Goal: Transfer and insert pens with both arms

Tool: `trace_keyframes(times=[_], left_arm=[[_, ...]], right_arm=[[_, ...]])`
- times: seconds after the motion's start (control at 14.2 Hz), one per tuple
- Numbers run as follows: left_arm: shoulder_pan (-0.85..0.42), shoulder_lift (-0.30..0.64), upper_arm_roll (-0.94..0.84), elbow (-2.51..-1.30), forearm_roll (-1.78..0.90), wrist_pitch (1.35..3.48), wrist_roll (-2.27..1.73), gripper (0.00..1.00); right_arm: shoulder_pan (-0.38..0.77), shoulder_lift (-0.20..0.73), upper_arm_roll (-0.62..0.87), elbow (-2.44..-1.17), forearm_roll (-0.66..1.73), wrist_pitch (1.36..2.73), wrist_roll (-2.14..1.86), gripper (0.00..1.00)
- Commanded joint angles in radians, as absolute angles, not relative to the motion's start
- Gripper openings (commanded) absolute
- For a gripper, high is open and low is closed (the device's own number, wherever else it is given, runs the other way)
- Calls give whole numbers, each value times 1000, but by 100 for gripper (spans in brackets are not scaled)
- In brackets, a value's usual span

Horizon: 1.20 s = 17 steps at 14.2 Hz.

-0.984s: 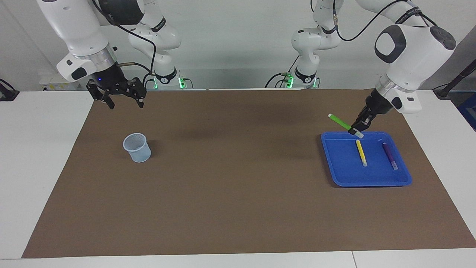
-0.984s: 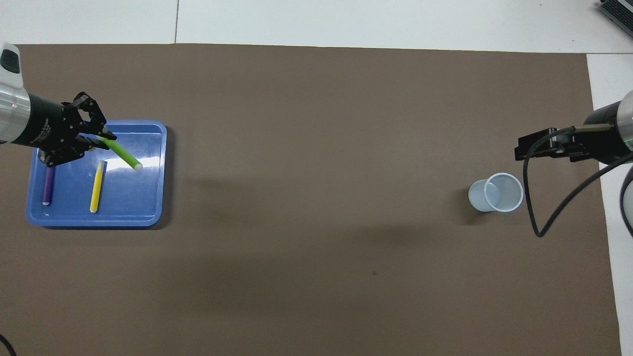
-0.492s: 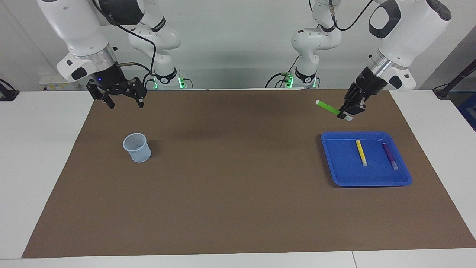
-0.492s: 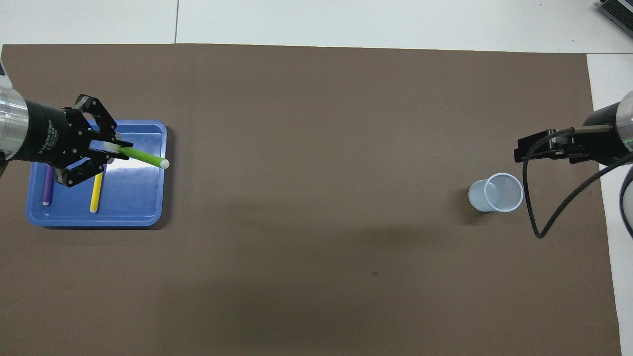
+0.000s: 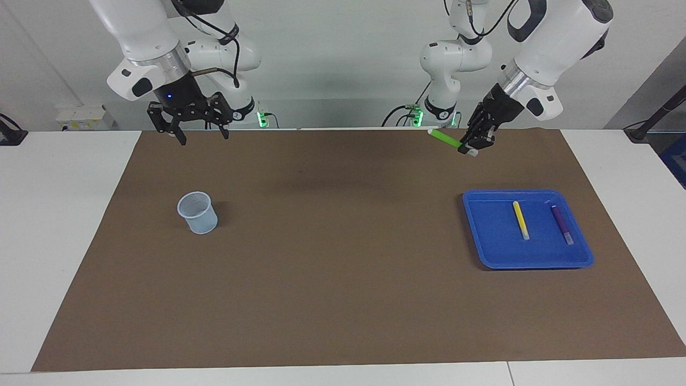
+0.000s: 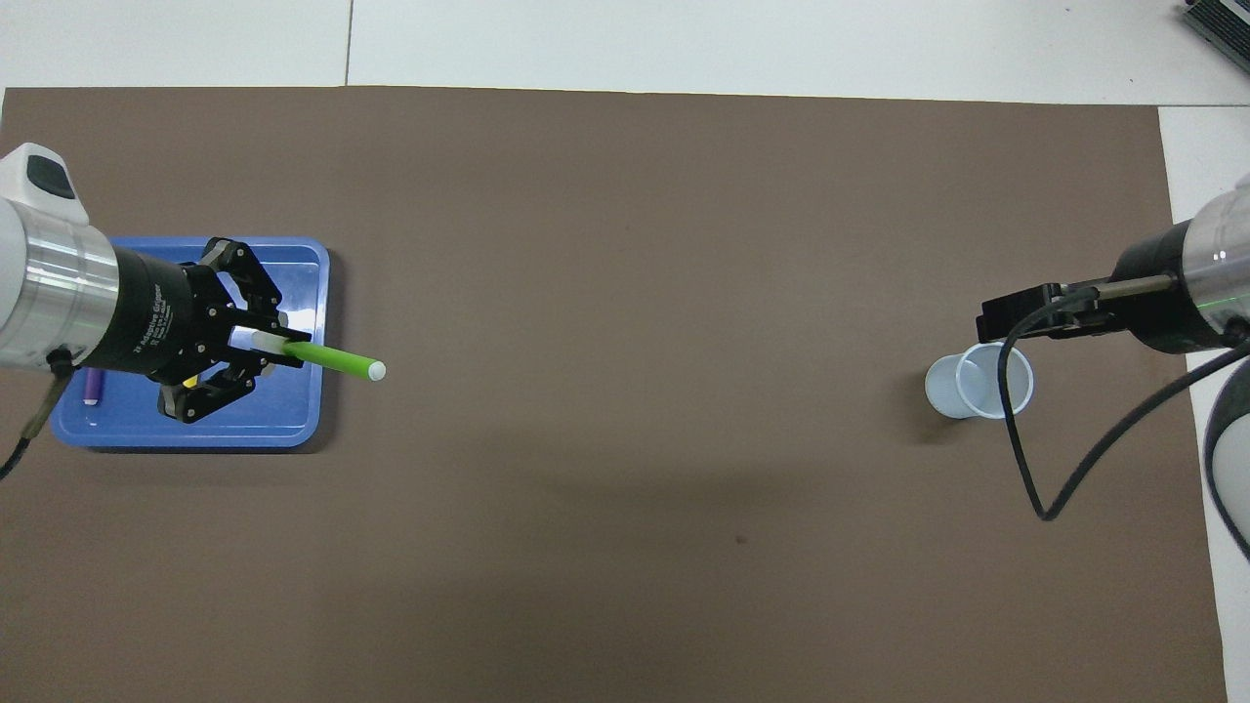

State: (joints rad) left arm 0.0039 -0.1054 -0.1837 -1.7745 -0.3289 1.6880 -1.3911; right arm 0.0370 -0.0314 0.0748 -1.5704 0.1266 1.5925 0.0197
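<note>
Lifted well clear of the blue tray point(image 5: 482, 257) since a second ago, the green pen point(image 5: 445, 138) now rides high in the left gripper point(image 5: 474, 146), whose jaws are pinched on its pale end while the green barrel sticks out toward the middle of the counter point(image 5: 332, 300). In the overhead view that same left gripper point(image 6: 256, 344) has slid from the tray's edge toward the right arm's end, and the green pen point(image 6: 332, 359) now pokes out past the tray's rim point(image 6: 322, 430). The right gripper point(image 5: 195, 127) has also risen and drifted a little toward the centre; its jaws stand spread and hold nothing, and from above it hangs over the edge of the mesh cup point(image 6: 979, 385). That cup point(image 5: 198, 213) stands upright on the brown mat point(image 5: 332, 257) toward the right arm's end, with no pen showing in it. The yellow pen point(image 5: 520, 220) and the purple pen point(image 5: 561, 224) lie side by side in the tray, apart from each other and untouched. By my reading the job is in its early part: one pen is picked and in the air, no handover has happened, nothing is inserted, and two pens are left to fetch afterward.
</note>
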Motion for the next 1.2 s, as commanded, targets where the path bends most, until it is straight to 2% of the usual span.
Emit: trace_keyframes(times=[0.0,0.21,0.35,0.63,0.84,1.12], left_arm=[[-8,-143,-173,-1813,-347,1684,-1442,0],[-8,-143,-173,-1813,-367,1687,-1457,0],[-8,-143,-173,-1813,-370,1687,-1474,0],[-5,-158,-172,-1841,-434,1704,-1480,0],[5,-173,-172,-1867,-460,1718,-1476,0],[8,-184,-170,-1884,-478,1727,-1479,0]], right_arm=[[29,-44,84,-1588,172,1628,-64,100],[29,-46,113,-1606,245,1652,-63,100],[49,-57,129,-1663,357,1751,-3,100],[164,-55,130,-1732,541,1934,285,100],[259,-45,130,-1761,569,2090,432,100],[311,-40,130,-1761,684,2118,610,100]])
